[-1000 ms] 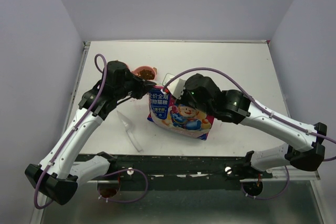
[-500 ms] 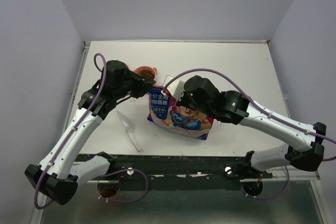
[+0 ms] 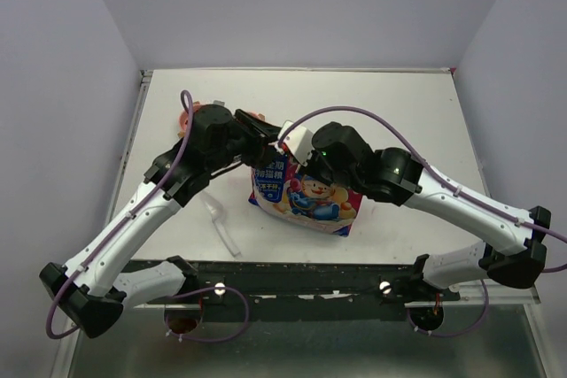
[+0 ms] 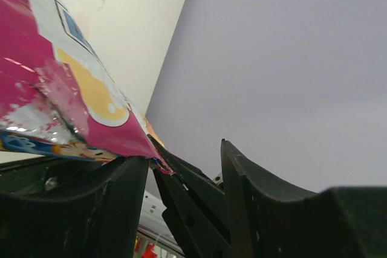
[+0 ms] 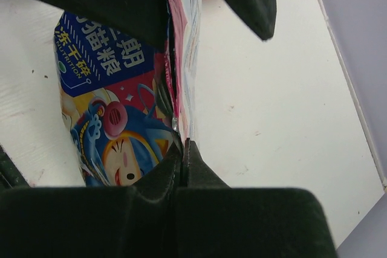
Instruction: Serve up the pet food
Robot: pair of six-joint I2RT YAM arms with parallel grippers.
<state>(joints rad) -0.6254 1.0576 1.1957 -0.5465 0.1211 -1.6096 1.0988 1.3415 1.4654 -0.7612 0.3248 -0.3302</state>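
**Right gripper pinches the bag top, left gripper stands released beside it**

In the overhead view both arms meet over the middle of the white table [image 3: 399, 104], at the upper edge of a glossy pink cartoon-printed pet-food bag [image 3: 306, 194]. The bag stands upright with its printed face to the front, just below centre frame.

The right gripper [image 5: 183, 152] is clenched on the bag's top seam. In its wrist view the film runs straight down into the two fingers, which are pressed together.

The left gripper [image 4: 181, 200] is released. Its fingers stand apart with the wall showing between them, and the bag's ragged pink corner rests against the inner side of the finger at lower left.

A clear plastic scoop [image 3: 220, 221] lies on the table left of the bag, apart from it.

A sliver of a pink bowl [image 3: 257, 116] shows at the left wrist; the rest is hidden in the overhead view.

A little brown pet food shows in the bowl at the top of the right wrist view; whether there is any in the bag cannot be told.
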